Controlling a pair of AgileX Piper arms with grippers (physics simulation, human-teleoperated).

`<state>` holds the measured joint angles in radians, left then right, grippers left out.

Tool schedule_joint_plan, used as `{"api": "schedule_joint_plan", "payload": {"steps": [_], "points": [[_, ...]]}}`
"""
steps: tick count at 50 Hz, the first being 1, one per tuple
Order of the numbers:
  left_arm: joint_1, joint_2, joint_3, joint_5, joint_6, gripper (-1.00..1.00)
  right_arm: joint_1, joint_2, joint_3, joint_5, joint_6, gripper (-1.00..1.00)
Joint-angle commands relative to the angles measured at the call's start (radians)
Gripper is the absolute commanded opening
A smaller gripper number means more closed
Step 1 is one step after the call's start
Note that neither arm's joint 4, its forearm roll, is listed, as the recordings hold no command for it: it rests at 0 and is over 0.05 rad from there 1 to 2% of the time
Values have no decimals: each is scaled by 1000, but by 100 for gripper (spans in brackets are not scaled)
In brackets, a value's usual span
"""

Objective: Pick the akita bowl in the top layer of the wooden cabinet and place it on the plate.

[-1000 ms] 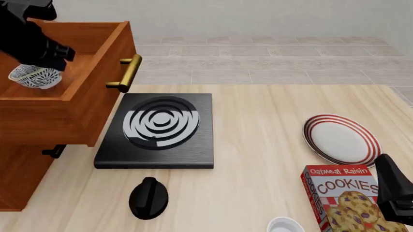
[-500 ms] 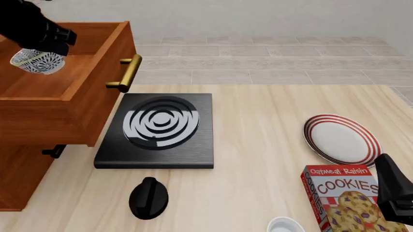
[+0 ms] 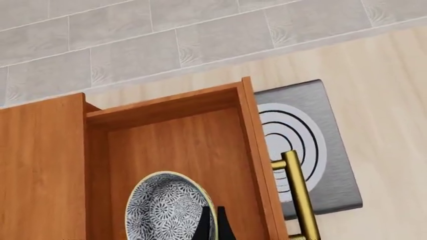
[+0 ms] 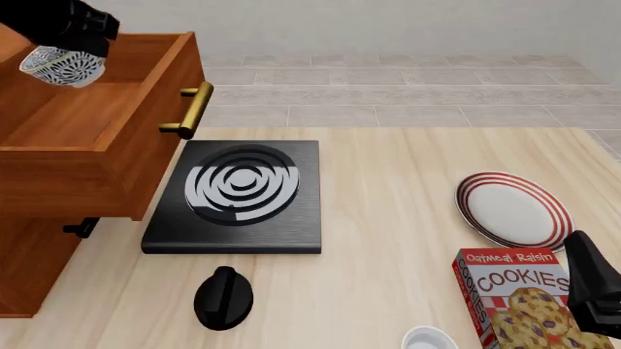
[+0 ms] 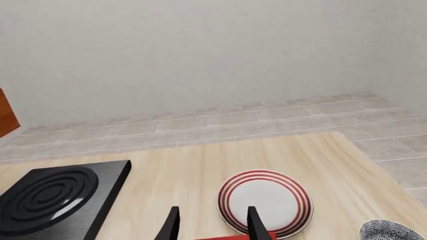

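We lift the bowl clear of the open drawer.

On the left, our left gripper (image 4: pixel 70 35) is closed on the bowl (image 4: pixel 60 65) rim, now higher than a second ago, above the drawer (image 4: pixel 97 123) floor. Far right, the plate (image 4: pixel 514 209) waits beside the cookie box (image 4: pixel 514 302); our right gripper (image 5: pixel 212 225) idles, fingers parted, empty.

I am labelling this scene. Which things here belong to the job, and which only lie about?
Job: akita bowl, held by left gripper above the top layer of wooden cabinet; plate.

Lying about: stove burner, cookies box, black knob, white cup.
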<state>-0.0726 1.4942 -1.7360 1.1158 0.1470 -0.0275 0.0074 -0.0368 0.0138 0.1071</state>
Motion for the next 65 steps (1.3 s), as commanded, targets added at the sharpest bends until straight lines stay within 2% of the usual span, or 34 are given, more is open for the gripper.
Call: {"api": "schedule_joint_plan", "payload": {"steps": [1, 18, 26, 43, 48, 65], "points": [[-8, 3, -98, 40, 11, -100, 0, -1, -1, 0, 0, 100], [-34, 22, -263, 104, 5, -100, 2, 0, 1, -2, -1, 100], [-60, 23, -290, 103, -24, -100, 2, 0, 2, -2, -1, 100], [-93, 23, -353, 104, -19, -100, 3, 2, 2, -5, -3, 100], [-119, 15, -380, 104, 10, -100, 3, -5, 3, 1, -2, 100], [-239, 46, -419, 104, 15, -100, 2, -3, 2, -3, -4, 100]]}}
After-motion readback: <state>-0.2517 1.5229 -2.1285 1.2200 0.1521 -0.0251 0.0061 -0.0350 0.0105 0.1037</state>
